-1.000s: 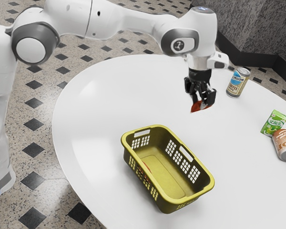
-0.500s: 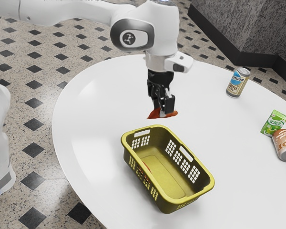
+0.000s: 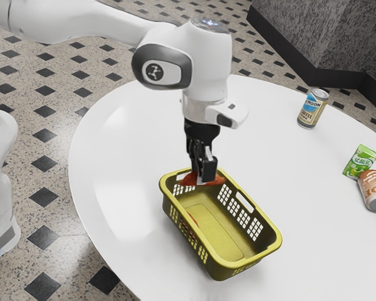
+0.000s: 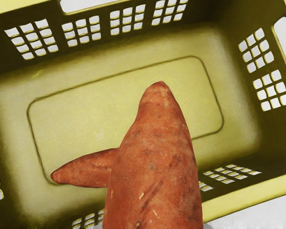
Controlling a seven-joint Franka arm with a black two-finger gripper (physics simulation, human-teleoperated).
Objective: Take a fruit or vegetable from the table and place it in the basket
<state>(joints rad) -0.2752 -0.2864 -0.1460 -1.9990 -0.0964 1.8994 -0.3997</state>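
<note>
fingers: closed on the held sweet potato, one to each side of it, gripping it around the middle part. its two ends stick out past the fingers, in opposite directions. the gripper points down, with the potato held crosswise at the fingertips, roughly level.

position: potato is in the air over the basket, close to the short end wall that is farthest from the exterior camera. exact height against the rim: cannot tell. in the wrist view its tapered tip reaches out over the basket floor.

inside the basket: another sweet potato, smaller in view, lies on the floor near the long wall at the exterior view's left; a red-brown sliver of it shows past that wall. in the wrist view the held one covers part of it, so it lies partly in the line below. the basket walls, with square lattice holes and handle slots, stand around both the floor and this potato.

surroundings: white round table. well apart from the basket, toward the exterior view's right: an upright coffee can, a green carton, and an orange-brown can just beside the carton.
</note>
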